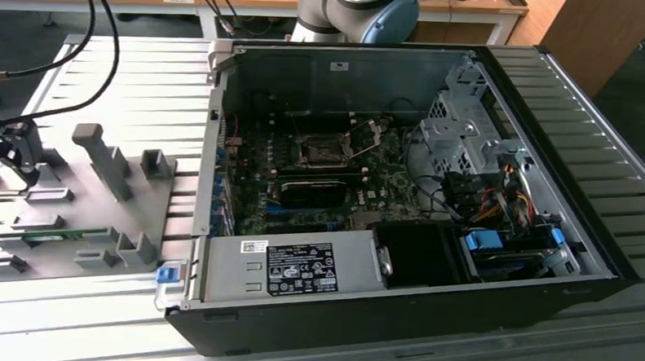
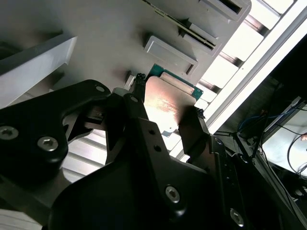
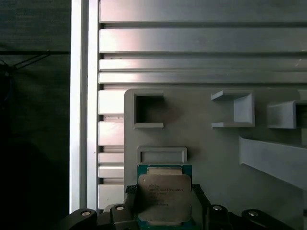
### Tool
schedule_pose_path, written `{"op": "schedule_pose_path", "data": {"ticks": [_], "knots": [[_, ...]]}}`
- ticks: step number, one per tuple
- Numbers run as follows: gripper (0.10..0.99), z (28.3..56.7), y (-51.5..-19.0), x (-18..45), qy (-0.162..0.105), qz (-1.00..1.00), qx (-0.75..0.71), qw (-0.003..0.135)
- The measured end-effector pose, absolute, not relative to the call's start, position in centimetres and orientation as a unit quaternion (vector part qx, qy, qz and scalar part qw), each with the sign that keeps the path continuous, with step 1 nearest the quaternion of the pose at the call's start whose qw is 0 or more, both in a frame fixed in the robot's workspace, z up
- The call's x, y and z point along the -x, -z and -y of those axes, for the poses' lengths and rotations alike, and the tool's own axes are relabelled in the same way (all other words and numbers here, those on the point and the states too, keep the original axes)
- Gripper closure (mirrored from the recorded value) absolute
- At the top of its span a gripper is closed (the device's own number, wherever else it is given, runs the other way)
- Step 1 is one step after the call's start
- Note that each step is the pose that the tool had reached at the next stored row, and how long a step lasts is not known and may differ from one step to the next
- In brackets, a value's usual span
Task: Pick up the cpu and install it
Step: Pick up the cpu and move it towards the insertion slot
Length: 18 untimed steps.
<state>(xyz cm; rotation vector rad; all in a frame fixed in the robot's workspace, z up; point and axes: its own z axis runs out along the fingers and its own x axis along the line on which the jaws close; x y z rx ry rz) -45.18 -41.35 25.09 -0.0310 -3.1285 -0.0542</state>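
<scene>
Pinching the square, silver-topped cpu [image 3: 164,196] are matte black fingers [image 2: 193,129].

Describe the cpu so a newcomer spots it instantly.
Start at the grey tray at the exterior view's left. In the first wrist view the gripper clamps the cpu near its edge: a small flat square, silver top, green rim, unlike the plain grey pockets nearby.

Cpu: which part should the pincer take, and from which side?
Take the cpu by two opposite green edges, coming straight down onto its metal top: it is flat and thin, with nothing else to hold. The pincer has its fingers against those edges.
</scene>
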Motion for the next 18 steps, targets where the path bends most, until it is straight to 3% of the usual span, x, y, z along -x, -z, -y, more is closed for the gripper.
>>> {"op": "schedule_pose_path", "data": {"ticks": [18], "knots": [[0.553, 41.35, -26.10, 45.18, 0.017, 1.000, 0.010, 0.006]]}}
